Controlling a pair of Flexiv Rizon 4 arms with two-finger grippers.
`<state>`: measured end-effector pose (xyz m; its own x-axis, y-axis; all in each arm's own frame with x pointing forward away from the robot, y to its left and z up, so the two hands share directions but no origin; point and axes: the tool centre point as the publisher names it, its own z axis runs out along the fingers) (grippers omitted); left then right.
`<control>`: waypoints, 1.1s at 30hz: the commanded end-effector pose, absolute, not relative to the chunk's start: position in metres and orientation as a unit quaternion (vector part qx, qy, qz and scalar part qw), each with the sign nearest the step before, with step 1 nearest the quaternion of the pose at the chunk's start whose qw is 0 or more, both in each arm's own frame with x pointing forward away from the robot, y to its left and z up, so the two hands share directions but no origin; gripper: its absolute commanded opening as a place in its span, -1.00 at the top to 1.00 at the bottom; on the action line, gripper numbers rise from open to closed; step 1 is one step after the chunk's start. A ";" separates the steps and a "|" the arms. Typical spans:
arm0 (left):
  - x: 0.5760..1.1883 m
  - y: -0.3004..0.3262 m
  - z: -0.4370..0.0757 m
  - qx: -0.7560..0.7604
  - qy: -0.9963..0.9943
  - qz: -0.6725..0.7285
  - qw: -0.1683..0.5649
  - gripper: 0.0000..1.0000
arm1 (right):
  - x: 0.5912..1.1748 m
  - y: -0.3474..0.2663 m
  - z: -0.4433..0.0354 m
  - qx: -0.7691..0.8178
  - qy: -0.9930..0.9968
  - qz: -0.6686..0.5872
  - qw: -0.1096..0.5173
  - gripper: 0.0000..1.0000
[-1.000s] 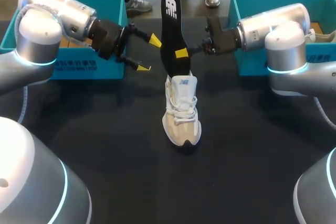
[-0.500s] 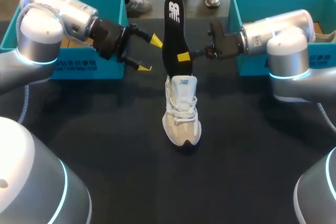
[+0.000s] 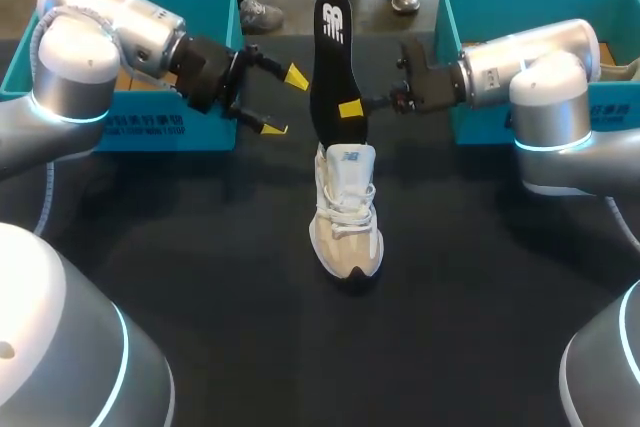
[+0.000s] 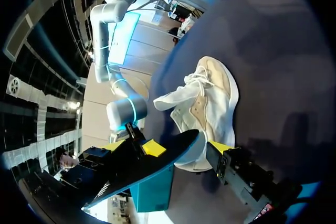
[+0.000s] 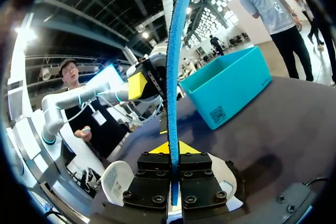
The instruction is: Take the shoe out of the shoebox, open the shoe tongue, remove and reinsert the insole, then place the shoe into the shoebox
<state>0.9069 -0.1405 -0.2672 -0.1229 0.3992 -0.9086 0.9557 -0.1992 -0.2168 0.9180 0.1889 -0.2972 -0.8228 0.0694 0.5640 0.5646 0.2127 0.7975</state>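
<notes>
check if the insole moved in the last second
Yes, slightly: the insole, held in the right gripper, shifted down and to the right, while the shoe below stayed put.

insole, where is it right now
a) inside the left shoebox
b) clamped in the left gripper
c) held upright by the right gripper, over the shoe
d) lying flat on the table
c: the right gripper is shut on the black insole, which stands on end over the white shoe; the left gripper is open beside it.
</notes>
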 end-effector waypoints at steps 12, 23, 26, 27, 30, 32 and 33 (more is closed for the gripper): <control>0.909 -0.141 -0.269 0.599 0.563 -0.495 0.280 -1.00 | 0.912 0.194 -0.310 -0.235 -0.735 -0.607 0.192 1.00; 0.912 -0.141 -0.276 0.592 0.568 -0.497 0.284 -1.00 | 0.906 0.191 -0.318 -0.238 -0.746 -0.595 0.180 1.00; 0.913 -0.142 -0.277 0.590 0.569 -0.495 0.289 -1.00 | 0.903 0.189 -0.320 -0.239 -0.748 -0.592 0.180 1.00; 0.914 -0.143 -0.276 0.590 0.569 -0.495 0.289 -1.00 | 0.902 0.189 -0.320 -0.240 -0.748 -0.592 0.180 1.00; 0.914 -0.145 -0.276 0.590 0.569 -0.495 0.290 -1.00 | 0.900 0.188 -0.324 -0.241 -0.748 -0.591 0.182 1.00; 0.913 -0.146 -0.275 0.591 0.568 -0.494 0.290 -1.00 | 0.898 0.188 -0.325 -0.242 -0.748 -0.590 0.184 1.00; 0.913 -0.147 -0.275 0.591 0.568 -0.494 0.290 -1.00 | 0.897 0.188 -0.326 -0.242 -0.749 -0.588 0.186 1.00</control>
<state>0.9127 -0.1444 -0.2749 -0.1359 0.3814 -0.9143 0.9573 -0.1871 -0.2204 0.9001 0.1877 -0.3243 -0.8152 0.1407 0.5618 0.5791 0.1879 0.7933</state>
